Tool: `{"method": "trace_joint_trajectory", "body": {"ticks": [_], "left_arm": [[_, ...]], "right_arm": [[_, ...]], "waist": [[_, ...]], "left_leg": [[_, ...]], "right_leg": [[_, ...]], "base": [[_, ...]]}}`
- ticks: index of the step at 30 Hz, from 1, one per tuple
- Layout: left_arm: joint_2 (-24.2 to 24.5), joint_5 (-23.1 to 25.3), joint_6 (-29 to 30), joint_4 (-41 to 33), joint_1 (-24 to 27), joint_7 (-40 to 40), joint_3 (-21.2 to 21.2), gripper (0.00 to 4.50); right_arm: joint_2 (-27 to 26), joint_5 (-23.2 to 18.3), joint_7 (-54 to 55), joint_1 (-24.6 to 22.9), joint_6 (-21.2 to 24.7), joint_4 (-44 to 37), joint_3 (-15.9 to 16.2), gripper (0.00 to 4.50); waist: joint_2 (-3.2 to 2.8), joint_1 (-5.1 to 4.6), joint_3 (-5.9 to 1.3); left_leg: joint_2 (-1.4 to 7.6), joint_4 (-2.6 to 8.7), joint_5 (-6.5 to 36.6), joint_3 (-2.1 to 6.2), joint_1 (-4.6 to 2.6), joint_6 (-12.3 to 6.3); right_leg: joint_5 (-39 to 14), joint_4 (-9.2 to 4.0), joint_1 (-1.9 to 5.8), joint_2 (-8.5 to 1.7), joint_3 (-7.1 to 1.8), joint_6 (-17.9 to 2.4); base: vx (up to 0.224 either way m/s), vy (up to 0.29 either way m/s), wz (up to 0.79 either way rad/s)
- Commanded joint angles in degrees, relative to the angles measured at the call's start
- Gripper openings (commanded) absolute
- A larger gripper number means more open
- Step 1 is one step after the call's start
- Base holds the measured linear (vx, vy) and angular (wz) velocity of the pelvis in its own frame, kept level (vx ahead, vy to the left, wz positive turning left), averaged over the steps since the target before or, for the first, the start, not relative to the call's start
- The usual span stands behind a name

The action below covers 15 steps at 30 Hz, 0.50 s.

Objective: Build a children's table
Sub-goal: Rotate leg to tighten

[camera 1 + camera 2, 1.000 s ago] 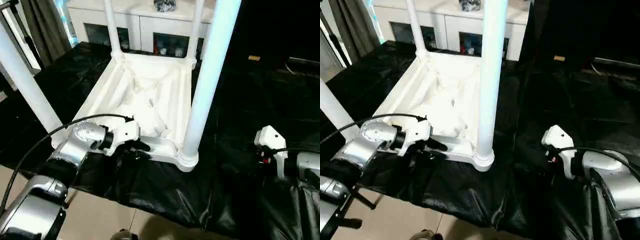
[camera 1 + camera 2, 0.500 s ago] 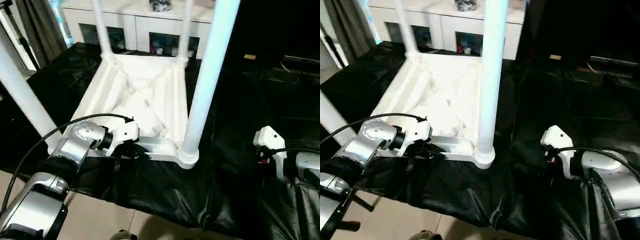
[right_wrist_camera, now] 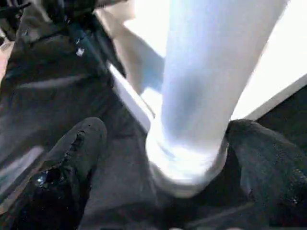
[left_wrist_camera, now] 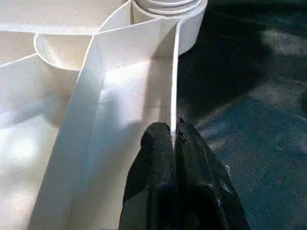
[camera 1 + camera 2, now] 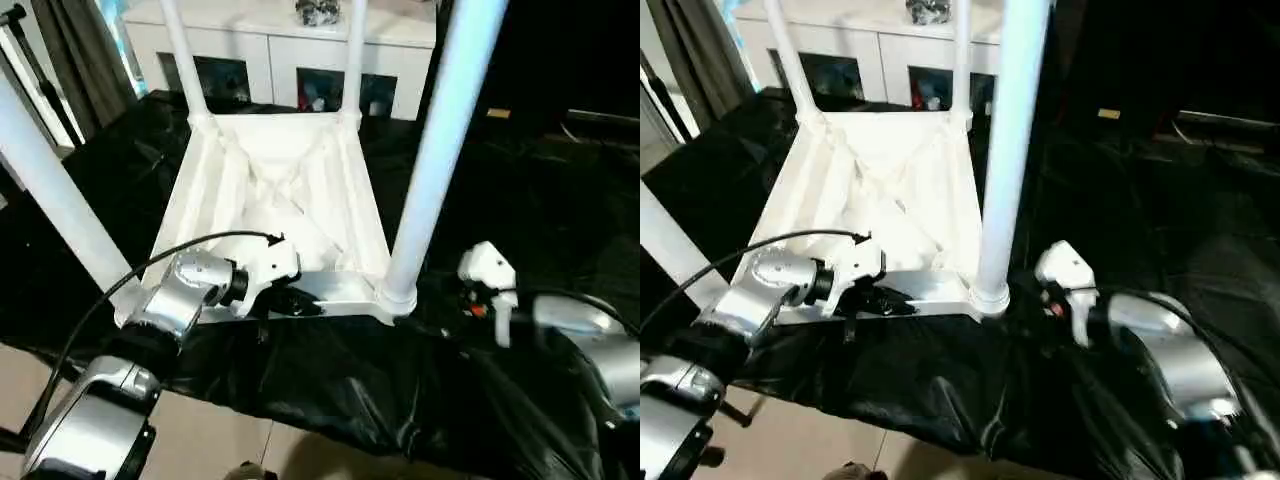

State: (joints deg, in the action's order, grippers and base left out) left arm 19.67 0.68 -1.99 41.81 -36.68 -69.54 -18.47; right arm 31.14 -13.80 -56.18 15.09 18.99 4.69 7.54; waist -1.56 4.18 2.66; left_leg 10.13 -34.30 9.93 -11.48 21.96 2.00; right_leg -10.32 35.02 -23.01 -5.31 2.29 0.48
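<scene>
On a black sheet (image 5: 330,390) before a white cabinet (image 5: 300,50), the upturned children's table (image 5: 290,200) lies with its four legs pointing up

The left gripper (image 4: 173,139) has its jaws clenched on the thin near rim of the tabletop, one black finger on either side of the wall. The right gripper (image 3: 158,158) stands with jaws spread wide, its fingers (image 3: 72,153) on either side of the flared base of the near right leg (image 5: 440,150), not touching it. The near left leg (image 5: 50,190) rises beside the left forearm
</scene>
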Motion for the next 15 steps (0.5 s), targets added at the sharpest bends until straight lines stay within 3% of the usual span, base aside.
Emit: {"method": "trace_joint_trajectory", "body": {"ticks": [1,6,7,8,15], "left_arm": [[-1.46,-1.16,1.83,-0.88,1.77,2.18,0.65,0.00],[-0.91,0.65,3.41,-2.22,2.17,2.15,-0.22,0.00],[-0.63,1.20,3.33,-2.18,2.01,2.48,-0.51,0.00],[-0.59,1.27,3.23,-2.02,1.89,2.55,-0.52,0.00],[-0.39,1.70,3.22,-1.70,1.13,3.40,-0.12,0.00]], "right_arm": [[-1.52,3.60,2.86,2.70,-2.63,3.69,1.71,4.50],[-2.82,4.88,3.20,5.14,-3.77,7.45,2.61,4.50],[-3.38,4.74,2.84,5.99,-3.91,8.33,3.01,4.22],[-3.44,4.96,2.66,6.26,-4.16,8.77,3.32,4.22],[-4.05,6.18,1.61,8.21,-6.33,12.58,4.48,3.62]], "waist": [[1.16,0.15,-3.33],[0.90,-0.19,-3.48],[0.94,-0.10,-3.56],[0.86,-0.12,-3.56],[1.02,-0.35,-3.27]], "left_leg": [[2.87,4.26,16.65,1.45,-1.40,-1.30],[2.83,4.27,15.91,1.52,-1.19,-1.24],[2.85,4.23,15.06,1.45,-1.17,-1.73],[2.79,4.25,14.93,1.44,-1.08,-1.95],[2.82,4.42,18.04,1.54,-1.24,-1.10]], "right_leg": [[-16.67,-4.85,2.01,-3.19,-1.82,-13.10],[-16.06,-4.63,2.09,-3.17,-1.84,-12.94],[-14.10,-4.50,2.13,-3.07,-1.86,-13.08],[-13.73,-4.46,2.20,-3.05,-1.81,-13.21],[-19.77,-5.07,1.89,-3.26,-1.80,-11.97]], "base": [[0.000,0.000,0.00],[0.000,0.000,0.00],[0.000,0.000,0.00],[0.000,0.000,0.00],[0.000,0.000,0.00]]}}
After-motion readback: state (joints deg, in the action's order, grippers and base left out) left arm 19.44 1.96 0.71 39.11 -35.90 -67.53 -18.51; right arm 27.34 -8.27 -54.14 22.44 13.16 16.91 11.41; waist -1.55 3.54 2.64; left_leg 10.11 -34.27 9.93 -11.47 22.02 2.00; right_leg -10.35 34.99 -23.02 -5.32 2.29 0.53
